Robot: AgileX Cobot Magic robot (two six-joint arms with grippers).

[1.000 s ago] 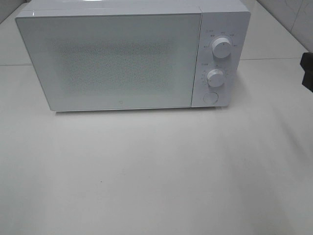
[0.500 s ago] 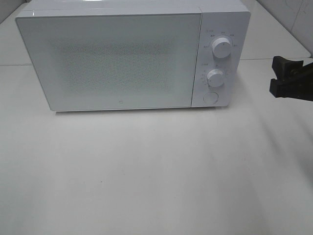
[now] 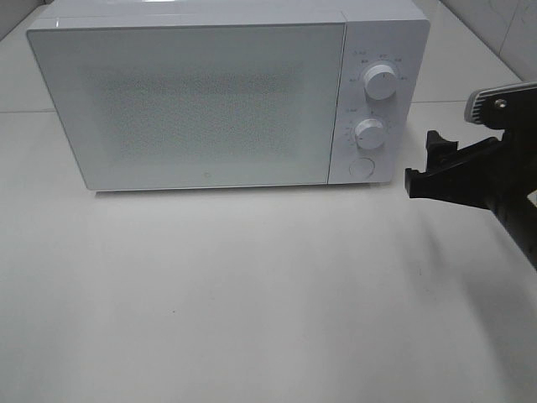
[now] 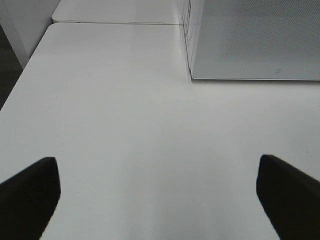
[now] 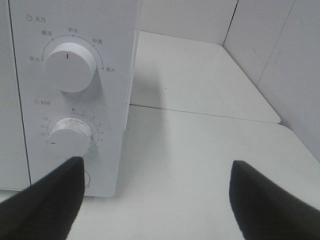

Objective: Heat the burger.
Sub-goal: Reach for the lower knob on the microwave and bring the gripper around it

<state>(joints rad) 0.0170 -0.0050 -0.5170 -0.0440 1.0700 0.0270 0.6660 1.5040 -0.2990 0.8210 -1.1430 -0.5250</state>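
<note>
The burger is out of view in every frame. A white microwave (image 3: 210, 101) stands at the back of the table with its door shut. Its control panel carries an upper knob (image 3: 380, 84), a lower knob (image 3: 368, 133) and a round button (image 3: 362, 168). My right gripper (image 3: 422, 164) hovers open just right of the panel, level with the button, holding nothing. The right wrist view shows one dark finger below the lower knob (image 5: 70, 137) and the other right of the panel. My left gripper (image 4: 159, 200) is open and empty over bare table, left of the microwave (image 4: 255, 40).
The white table (image 3: 252, 294) spreads in front of the microwave. A tiled wall (image 5: 280, 45) rises behind and to the right of it. A seam between two tabletops (image 4: 115, 22) runs beside the microwave on the left.
My right arm has come in from the right edge toward the microwave's control panel, jaws staying open. The microwave and the left gripper have not moved.
</note>
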